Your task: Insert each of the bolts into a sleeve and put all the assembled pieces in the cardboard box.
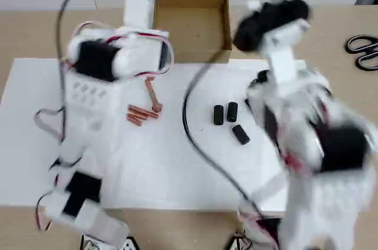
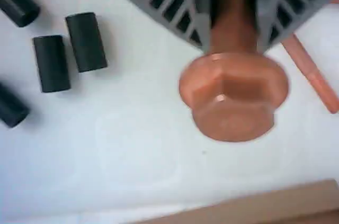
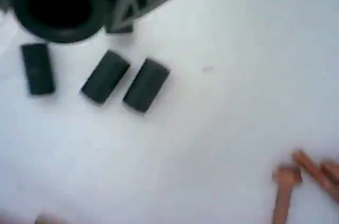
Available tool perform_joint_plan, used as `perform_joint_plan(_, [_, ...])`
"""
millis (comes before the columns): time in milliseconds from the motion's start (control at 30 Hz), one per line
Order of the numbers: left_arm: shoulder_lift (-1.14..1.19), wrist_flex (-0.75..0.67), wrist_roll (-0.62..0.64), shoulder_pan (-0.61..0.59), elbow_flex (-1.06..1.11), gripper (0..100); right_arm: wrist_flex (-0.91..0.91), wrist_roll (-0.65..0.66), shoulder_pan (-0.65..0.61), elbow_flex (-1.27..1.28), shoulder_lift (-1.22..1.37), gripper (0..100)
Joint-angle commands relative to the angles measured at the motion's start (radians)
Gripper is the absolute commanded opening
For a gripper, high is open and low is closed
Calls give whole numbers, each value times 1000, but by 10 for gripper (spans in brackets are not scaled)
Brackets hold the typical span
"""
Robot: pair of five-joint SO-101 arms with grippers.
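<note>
Bolt [image 2: 233,94] matt coppery metal; sleeve [image 3: 61,33] matt black plastic; box [image 1: 195,25] plain cardboard.

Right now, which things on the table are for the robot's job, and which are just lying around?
For the job: held bolt, loose bolts, held sleeve, loose sleeves, cardboard box.
Just lying about: scissors.
</note>
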Motion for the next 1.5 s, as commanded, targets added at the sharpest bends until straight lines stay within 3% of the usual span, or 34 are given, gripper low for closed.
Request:
perform_joint_plan(0, [-262,11,-8,-3,82,6,10,9,7,-48,-223,6])
perform_joint_plan(167, [-563,9,-6,15,257,6,10,11,16,46,-466,6])
perform_joint_plan(367, [-865,-57,-5,149,598,6,-5,6,71,471,-750,6])
perform_joint_plan(500, [-1003,-361,8,155,894,6,-234,5,71,856,-874,6])
perform_joint_plan(700, [-1085,-841,206,160,1317,6,-648,-21,33,1290,-898,3])
perform_joint_plan(900, [-1097,-1105,222,180,1540,6,-754,-209,-189,1375,-820,3])
perform_joint_plan(1133, [-1097,-1321,222,226,1713,6,-769,-239,-329,1370,-780,3])
perform_joint_plan(1467, [-1094,-1355,232,252,1765,6,-763,-241,-400,1375,-843,3])
